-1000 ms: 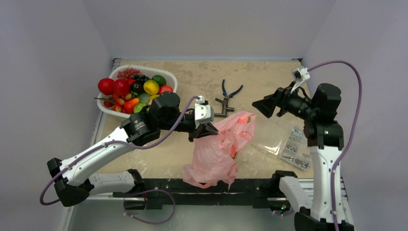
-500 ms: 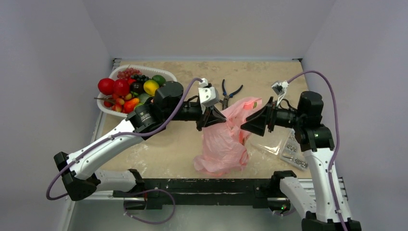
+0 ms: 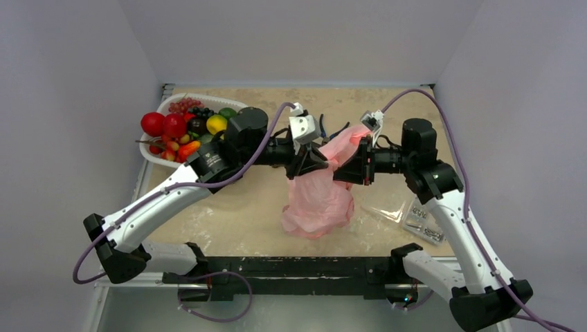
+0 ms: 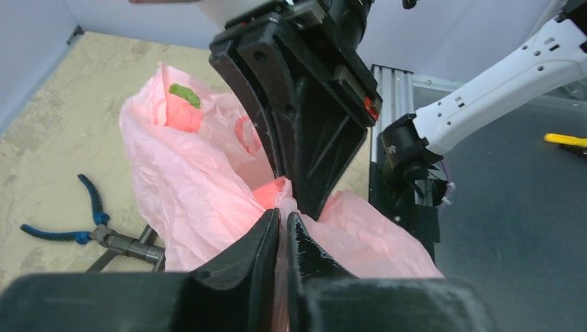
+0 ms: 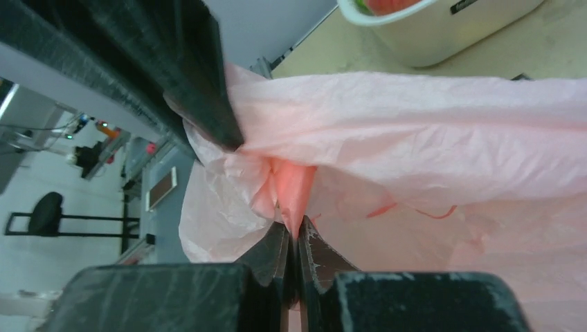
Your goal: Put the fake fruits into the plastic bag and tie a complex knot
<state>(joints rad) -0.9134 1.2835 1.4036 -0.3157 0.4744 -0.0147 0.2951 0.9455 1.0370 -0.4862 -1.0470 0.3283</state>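
The pink plastic bag (image 3: 320,200) hangs between my two grippers above the table's middle. My left gripper (image 3: 313,163) (image 4: 282,214) is shut on a fold of its film. Facing it, my right gripper (image 3: 346,170) (image 5: 297,223) is shut on a bunched pink fold close by. The film is gathered between them, and I cannot make out a knot. A red fruit with a green leaf (image 4: 181,111) shows through the bag. More fake fruits (image 3: 187,128) lie in the white basket (image 3: 244,111) at the back left.
Blue-handled pliers (image 4: 83,232) lie on the table behind the bag. A clear box of metal hardware (image 3: 422,218) sits at the right, under the right arm. The basket's white wall (image 5: 443,28) shows beyond the bag in the right wrist view.
My right gripper swung left to the bag and shut on its film. The left arm carried the bag's top back and right, drawing the bag up.
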